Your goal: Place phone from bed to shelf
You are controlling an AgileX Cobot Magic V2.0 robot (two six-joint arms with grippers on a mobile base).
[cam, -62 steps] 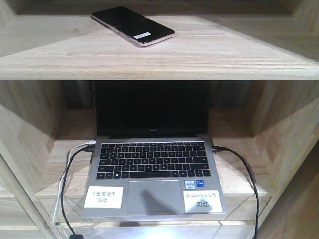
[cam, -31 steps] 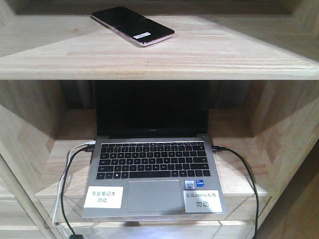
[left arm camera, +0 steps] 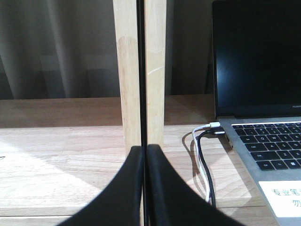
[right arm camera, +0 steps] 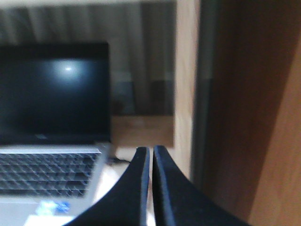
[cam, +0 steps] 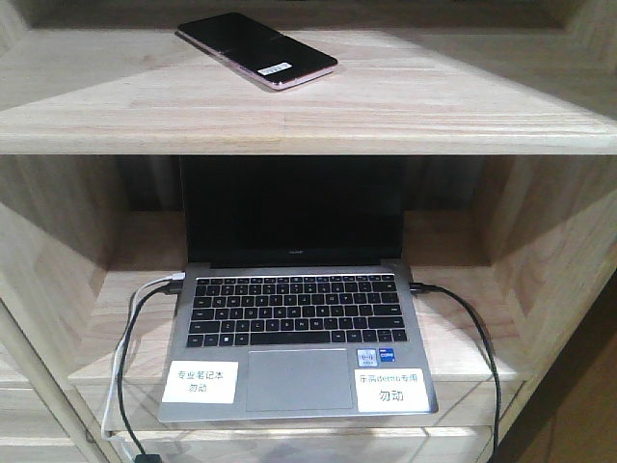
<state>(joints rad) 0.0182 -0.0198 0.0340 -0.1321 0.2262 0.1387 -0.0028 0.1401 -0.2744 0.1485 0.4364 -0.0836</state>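
The phone (cam: 256, 50) lay flat on the upper board of the shelf (cam: 405, 106), above the open laptop (cam: 297, 328). Thin, stiff and glossy, it would probably be light but slippery, best pinched across its long pinkish edges, clear of the middle crease. The left gripper (left arm camera: 144, 155) and right gripper (right arm camera: 151, 155) were both closed on nothing.

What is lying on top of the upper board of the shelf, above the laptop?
Only the phone lies on the shelf board, flat, sticker side up, toward the left. The open laptop sits in the compartment below. The board's far back is in shadow and cannot be judged.
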